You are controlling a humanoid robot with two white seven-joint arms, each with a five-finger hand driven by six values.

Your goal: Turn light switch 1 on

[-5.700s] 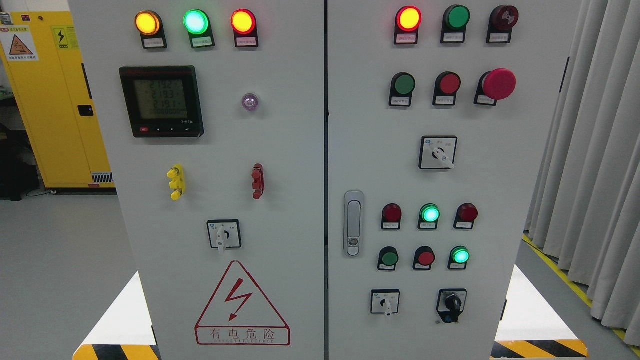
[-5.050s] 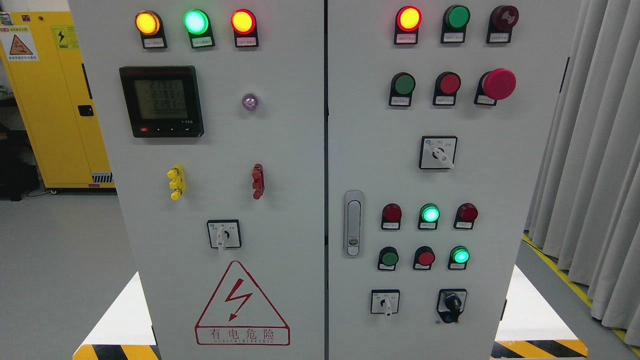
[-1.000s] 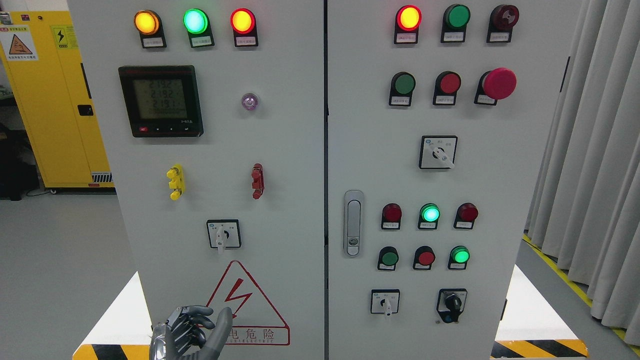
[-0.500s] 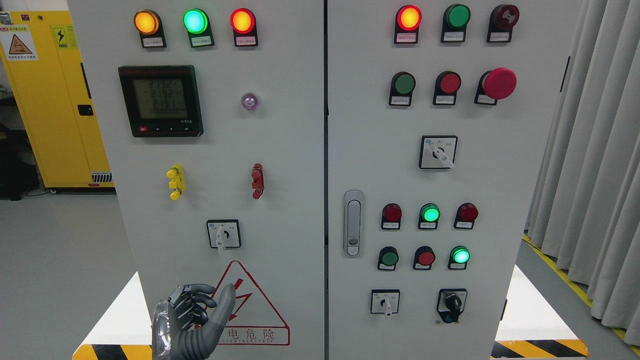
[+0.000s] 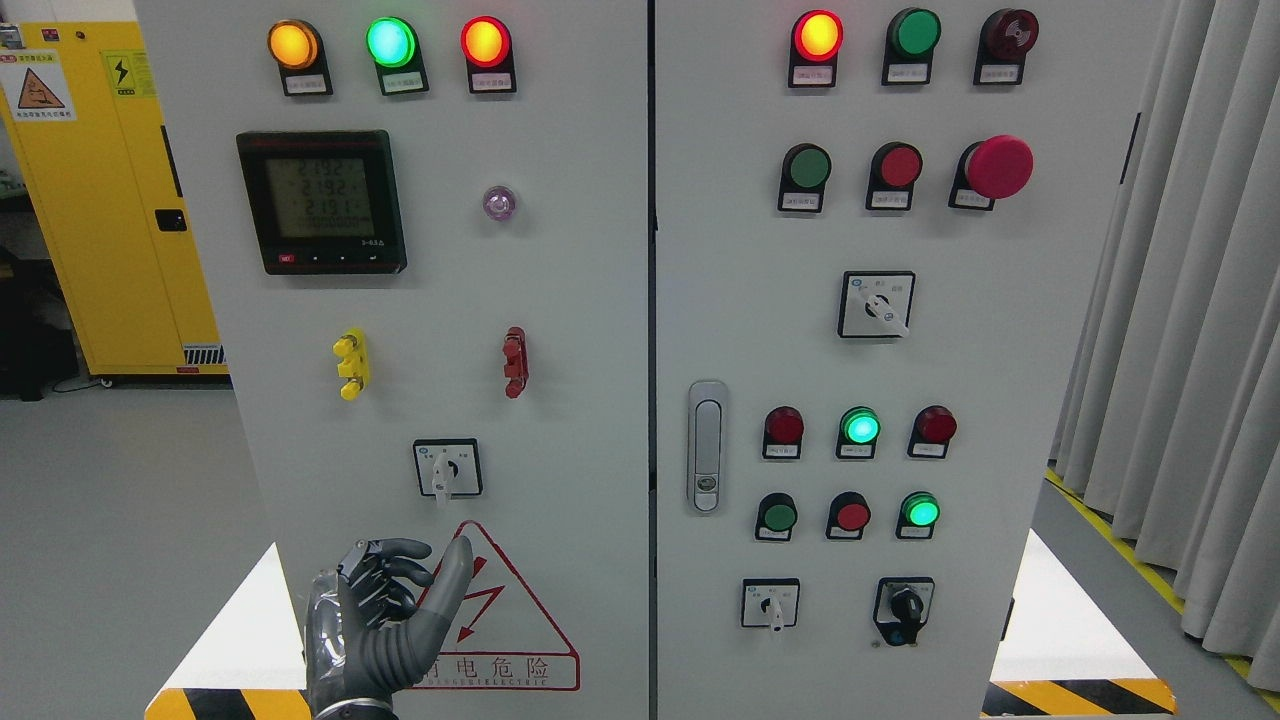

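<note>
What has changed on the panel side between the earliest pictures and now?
The left hand has come into view from the bottom edge and risen toward the rotary switch, fingers curled, thumb up, holding nothing and not touching it. The switch handle and the lit lamps look as they were.

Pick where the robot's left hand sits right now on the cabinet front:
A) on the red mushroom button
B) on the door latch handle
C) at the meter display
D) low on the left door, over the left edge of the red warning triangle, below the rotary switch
D: the left hand overlaps the left edge of the warning triangle, below the rotary switch, not touching it.
</note>
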